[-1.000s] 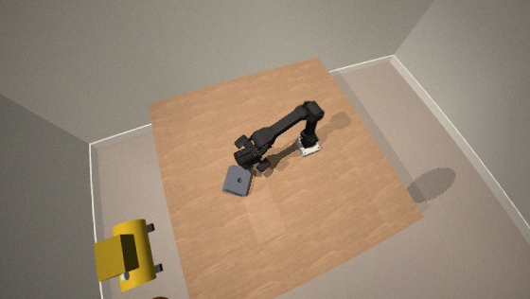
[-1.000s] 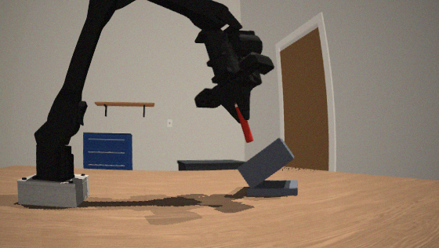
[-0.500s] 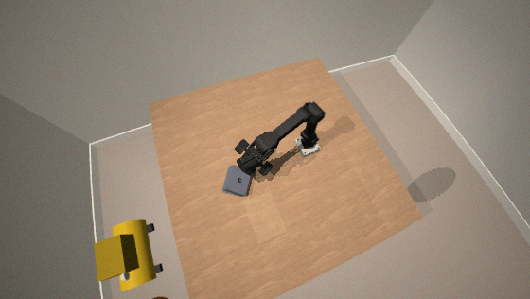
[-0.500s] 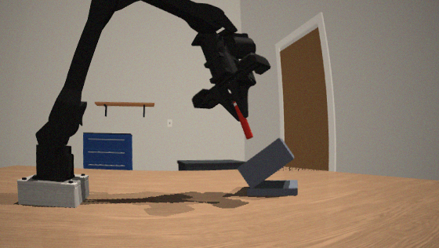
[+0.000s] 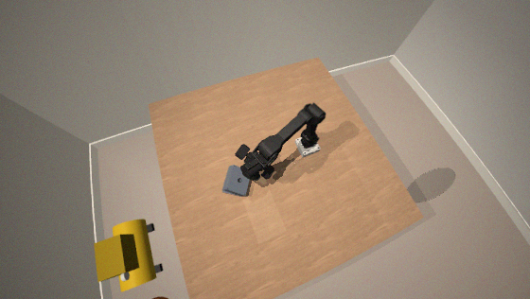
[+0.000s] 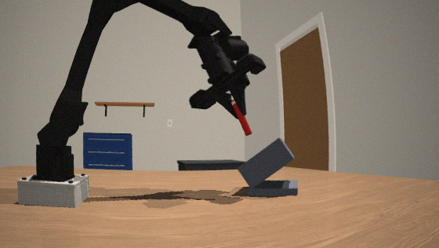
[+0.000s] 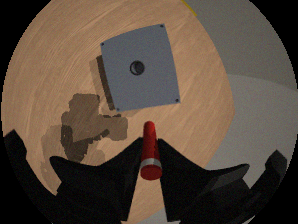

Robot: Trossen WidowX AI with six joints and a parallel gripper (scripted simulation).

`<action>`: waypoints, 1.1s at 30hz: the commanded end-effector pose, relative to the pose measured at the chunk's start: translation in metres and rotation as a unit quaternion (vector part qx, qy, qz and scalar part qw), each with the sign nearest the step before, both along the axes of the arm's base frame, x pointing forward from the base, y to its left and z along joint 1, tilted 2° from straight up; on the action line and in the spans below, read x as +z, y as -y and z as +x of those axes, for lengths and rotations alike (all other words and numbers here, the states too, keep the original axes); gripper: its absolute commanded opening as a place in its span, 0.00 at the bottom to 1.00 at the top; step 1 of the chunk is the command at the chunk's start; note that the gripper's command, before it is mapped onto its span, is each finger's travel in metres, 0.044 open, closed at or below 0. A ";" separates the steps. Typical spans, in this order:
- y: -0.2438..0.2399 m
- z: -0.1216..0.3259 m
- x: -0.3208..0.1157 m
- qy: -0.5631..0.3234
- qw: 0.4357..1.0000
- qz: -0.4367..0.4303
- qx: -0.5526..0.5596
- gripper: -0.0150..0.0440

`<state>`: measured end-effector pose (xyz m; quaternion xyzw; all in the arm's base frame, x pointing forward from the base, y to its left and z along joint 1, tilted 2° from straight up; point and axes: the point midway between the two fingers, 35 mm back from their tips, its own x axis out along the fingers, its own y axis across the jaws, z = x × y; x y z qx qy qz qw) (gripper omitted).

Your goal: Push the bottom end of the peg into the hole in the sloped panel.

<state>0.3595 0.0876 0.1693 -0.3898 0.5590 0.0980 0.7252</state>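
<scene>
My gripper (image 6: 237,106) (image 7: 149,141) is shut on a round red peg (image 6: 243,122) (image 7: 150,135) with a pale band near its upper end. The peg tilts, its free lower end pointing down toward the panel side, and hangs in the air above and short of the panel. The blue-grey sloped panel (image 5: 232,186) (image 6: 268,161) (image 7: 155,85) stands on a flat base. Its round dark hole (image 5: 239,180) (image 7: 137,68) shows near the middle of the face. In the wrist view the hole lies ahead and a little left of the peg's end. In the top view the gripper hides the peg.
The wooden table (image 5: 303,237) (image 6: 157,227) carries the arm's pale base (image 5: 309,150) (image 6: 51,194). The panel's base (image 6: 274,191) rests on the table. Off the table are a yellow object (image 5: 137,255), a blue cabinet (image 6: 107,151) and a brown door (image 6: 306,102).
</scene>
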 end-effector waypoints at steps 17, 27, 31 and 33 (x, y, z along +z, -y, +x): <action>-0.032 0.000 0.009 0.020 0.997 -0.033 0.067 0.25; -0.048 -0.002 0.013 0.030 0.994 -0.048 0.097 0.25; -0.055 -0.003 0.015 0.034 0.992 -0.053 0.109 0.25; -0.058 -0.004 0.016 0.036 0.991 -0.056 0.115 0.25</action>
